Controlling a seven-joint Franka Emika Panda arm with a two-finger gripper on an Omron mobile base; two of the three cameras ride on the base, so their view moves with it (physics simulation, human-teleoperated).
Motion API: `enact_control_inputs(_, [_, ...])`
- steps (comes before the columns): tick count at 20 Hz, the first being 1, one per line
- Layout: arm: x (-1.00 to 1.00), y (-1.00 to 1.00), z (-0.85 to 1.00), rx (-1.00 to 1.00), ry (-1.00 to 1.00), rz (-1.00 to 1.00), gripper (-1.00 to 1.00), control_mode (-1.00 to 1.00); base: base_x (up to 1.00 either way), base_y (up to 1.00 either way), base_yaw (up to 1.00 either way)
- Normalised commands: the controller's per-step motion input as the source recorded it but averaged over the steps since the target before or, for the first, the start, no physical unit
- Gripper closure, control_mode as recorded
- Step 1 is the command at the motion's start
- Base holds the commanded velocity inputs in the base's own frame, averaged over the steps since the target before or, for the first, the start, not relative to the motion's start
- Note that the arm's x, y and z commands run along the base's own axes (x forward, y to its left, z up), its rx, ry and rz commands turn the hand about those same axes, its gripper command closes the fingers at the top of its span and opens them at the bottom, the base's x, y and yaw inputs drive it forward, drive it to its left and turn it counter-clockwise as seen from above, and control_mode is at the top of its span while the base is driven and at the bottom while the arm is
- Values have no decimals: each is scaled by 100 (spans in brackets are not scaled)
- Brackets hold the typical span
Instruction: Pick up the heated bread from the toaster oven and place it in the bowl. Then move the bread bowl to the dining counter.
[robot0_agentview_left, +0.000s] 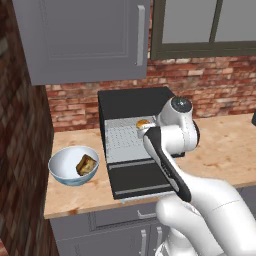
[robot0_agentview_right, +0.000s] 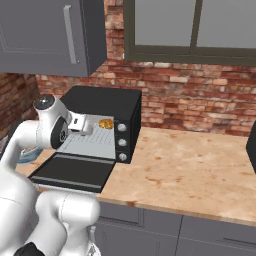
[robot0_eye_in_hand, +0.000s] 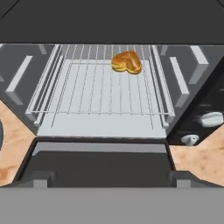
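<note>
Looking into the open toaster oven (robot0_agentview_left: 131, 107), with the heated bread (robot0_eye_in_hand: 127, 62) on its rack.

I see a tan wood-grain counter (robot0_agentview_right: 185, 170) on grey cabinets, a red brick wall (robot0_agentview_right: 200, 100) behind it, a grey wall cupboard (robot0_agentview_left: 85, 37) above and a dark-framed window (robot0_agentview_right: 190, 30) at two o'clock in the right base view. The oven's glass door (robot0_agentview_left: 139, 180) lies dropped flat toward me, and the silver wire rack (robot0_eye_in_hand: 100, 83) carries the small golden bun at its back, toward one o'clock in the hand view. The pale-blue bowl (robot0_agentview_left: 65, 167) sits on the counter at nine o'clock of the oven, just beside it, holding a darker brown chunk (robot0_agentview_left: 86, 164). My gripper (robot0_agentview_right: 89, 127) hangs before the oven mouth; I cannot tell how far its fingers are parted, and I see nothing in them.
</note>
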Motion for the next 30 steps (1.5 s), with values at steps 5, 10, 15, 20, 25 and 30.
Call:
enact_control_inputs(5, [10,11,-23,1,-9,0,-100,-100,0,0,0])
enact_control_inputs(10, [13,0,-19,1,-1,0,-100,-100,0,0,0])
enact_control_inputs(15, [17,0,-17,0,0,0,-100,-100,0,0,0])
enact_control_inputs(20, [23,10,-12,0,0,0,-100,-100,0,0,0])
enact_control_inputs(25, [23,8,-10,0,0,0,-100,-100,0,0,0])
enact_control_inputs(30, [18,4,-10,0,0,0,-100,-100,0,0,0])
